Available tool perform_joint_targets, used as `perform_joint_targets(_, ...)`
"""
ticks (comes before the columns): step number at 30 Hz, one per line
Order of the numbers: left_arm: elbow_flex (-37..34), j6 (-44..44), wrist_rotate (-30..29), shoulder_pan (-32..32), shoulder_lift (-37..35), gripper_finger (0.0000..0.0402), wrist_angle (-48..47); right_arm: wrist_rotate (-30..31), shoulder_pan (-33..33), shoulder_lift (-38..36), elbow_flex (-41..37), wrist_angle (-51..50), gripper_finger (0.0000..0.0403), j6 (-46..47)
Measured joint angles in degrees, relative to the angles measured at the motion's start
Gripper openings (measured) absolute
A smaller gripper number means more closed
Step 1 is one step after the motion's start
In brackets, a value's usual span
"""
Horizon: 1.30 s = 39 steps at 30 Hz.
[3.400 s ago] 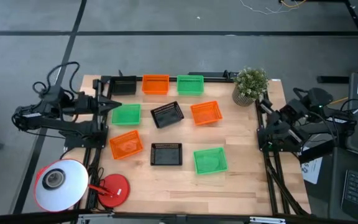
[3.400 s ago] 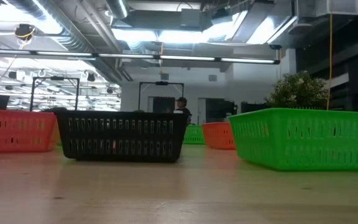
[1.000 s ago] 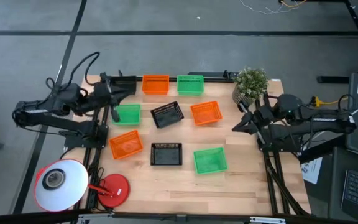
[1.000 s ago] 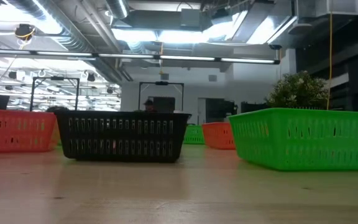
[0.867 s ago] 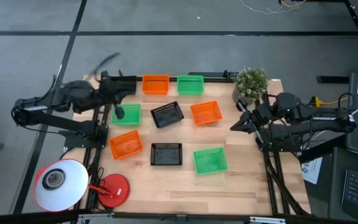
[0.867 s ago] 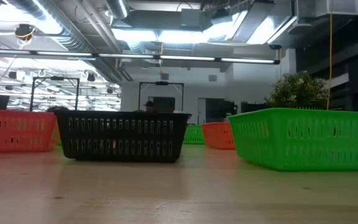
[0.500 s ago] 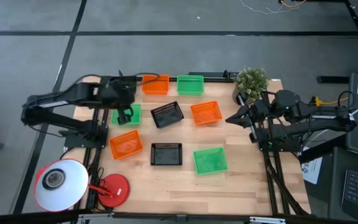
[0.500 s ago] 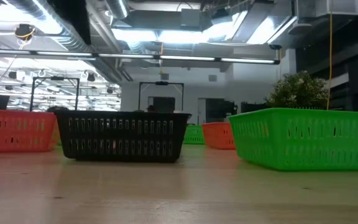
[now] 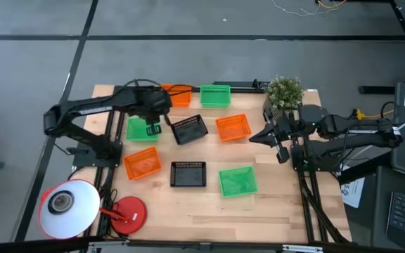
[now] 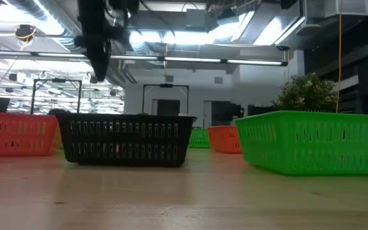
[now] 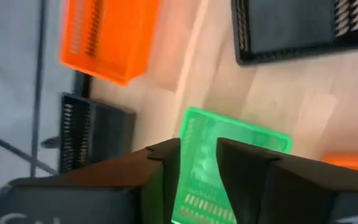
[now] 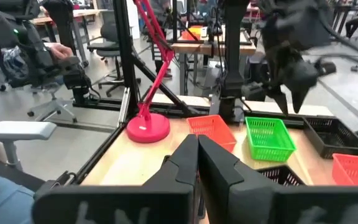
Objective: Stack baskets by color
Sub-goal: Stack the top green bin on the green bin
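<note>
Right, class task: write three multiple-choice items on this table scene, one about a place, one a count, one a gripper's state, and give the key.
1. What does the left gripper hover over?
A. a green basket
B. the potted plant
C. the red lamp base

2. How many orange baskets are on the table?
A. one
B. three
C. five

3. How is the right gripper?
A. holding a black basket
B. wide open
C. shut and empty

Key: A, the high and left wrist views show green mesh under it; B, three orange baskets in the high view; C, its fingers meet with nothing between.
</note>
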Motion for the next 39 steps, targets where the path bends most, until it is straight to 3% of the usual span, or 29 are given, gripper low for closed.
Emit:
perform_joint_targets(7,0.03,3.35,6.11,8.21,6.32,0.0111,-0.96,0.02,0.00,0.78,0.00,-2.21,0.0014,0.04)
perform_joint_targets(13,0.01,2.39,10.31,13.08,7.47,0.0111,-2.91,0.02,0.00,1.62,0.00,-2.57,0.0014,0.01)
perform_joint_targets(26,0.01,0.36,10.19,13.73,5.72,0.0112,-8.40,0.15,-0.02,7.38,0.00,-2.52,0.0014,-1.58)
perform_joint_targets(39,0.01,-2.63,10.14,14.42,5.73,0.0112,-6.36,0.04,0.00,10.99,0.00,-2.47,0.0014,1.34)
